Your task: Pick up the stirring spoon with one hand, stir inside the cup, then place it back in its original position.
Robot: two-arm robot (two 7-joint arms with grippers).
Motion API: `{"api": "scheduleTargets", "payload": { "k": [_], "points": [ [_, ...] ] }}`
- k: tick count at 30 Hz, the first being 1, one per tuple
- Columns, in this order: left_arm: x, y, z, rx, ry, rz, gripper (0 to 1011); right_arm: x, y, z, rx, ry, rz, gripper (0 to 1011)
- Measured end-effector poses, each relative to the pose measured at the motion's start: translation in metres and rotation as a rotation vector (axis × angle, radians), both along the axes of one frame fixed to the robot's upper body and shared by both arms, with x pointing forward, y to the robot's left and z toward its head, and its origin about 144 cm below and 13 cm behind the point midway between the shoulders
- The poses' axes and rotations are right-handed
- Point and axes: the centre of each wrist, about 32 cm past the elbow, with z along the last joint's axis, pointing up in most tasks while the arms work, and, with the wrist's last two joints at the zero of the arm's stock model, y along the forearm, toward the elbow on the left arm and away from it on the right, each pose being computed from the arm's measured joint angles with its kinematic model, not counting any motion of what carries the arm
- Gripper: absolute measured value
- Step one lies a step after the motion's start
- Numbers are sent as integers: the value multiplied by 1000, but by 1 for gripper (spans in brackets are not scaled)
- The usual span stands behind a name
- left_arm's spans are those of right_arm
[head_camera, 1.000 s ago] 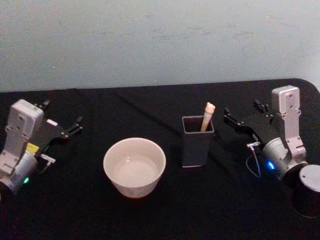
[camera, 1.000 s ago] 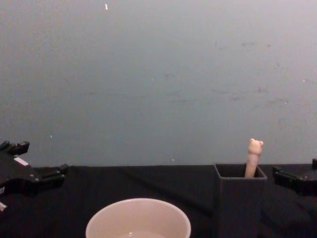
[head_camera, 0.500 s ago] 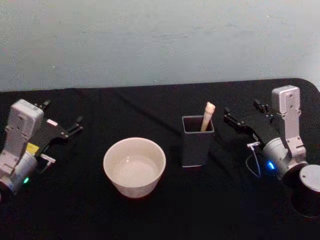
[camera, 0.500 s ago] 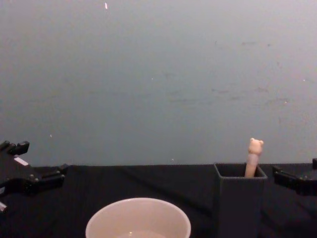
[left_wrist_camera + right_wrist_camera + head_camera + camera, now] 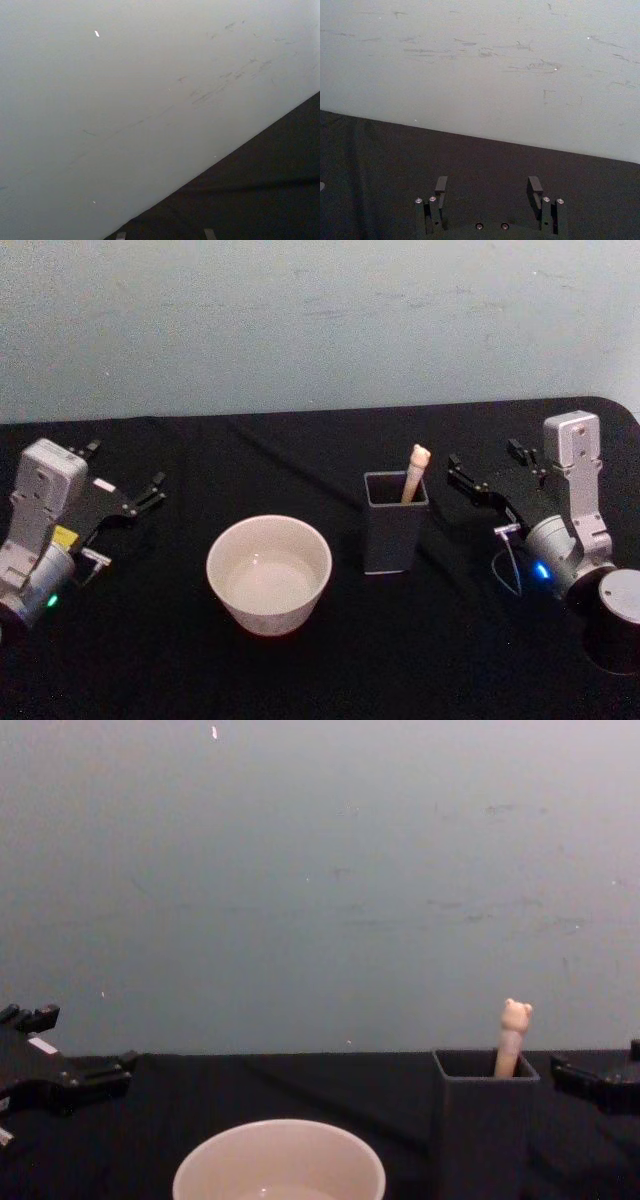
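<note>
A black cloth covers the table (image 5: 330,660), which runs back to a plain pale grey-blue wall (image 5: 320,320) marked with faint scuffs. Near the middle stands the cup (image 5: 268,573), wide and cream-white, and just beside it a dark grey square holder (image 5: 395,520) with the stirring spoon (image 5: 413,474) standing in it, leaning slightly, its beige handle and tiny bear head poking above the rim. The left gripper (image 5: 128,483) hovers low over the table well apart from the cup, which lies off its fingertips toward the table's middle; its black fingers (image 5: 152,493) are spread with nothing between them. The right gripper (image 5: 484,470) sits on the other side, fingertips aimed toward the wall and near the holder but clear of it; in the right wrist view its two fingers (image 5: 441,186) stand parted with only black cloth and wall beyond them, gripping nothing. Both arms rest low with their grey wrist housings tipped up and back. The spoon's bowl and neck are hidden inside the holder. In the chest view the cup's lower part (image 5: 279,1160) is cut off by the frame edge, and the right gripper (image 5: 598,1082) shows there only as a dark fingertip at the border.
</note>
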Motion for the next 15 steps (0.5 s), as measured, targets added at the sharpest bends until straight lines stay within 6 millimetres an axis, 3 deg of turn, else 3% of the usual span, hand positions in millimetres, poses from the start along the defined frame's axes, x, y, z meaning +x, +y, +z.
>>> {"api": "scheduleTargets", "payload": {
  "k": [15],
  "points": [
    [0,0,0,0,0,0,1001,0,0,0,0,0,0,1002]
  ]
}}
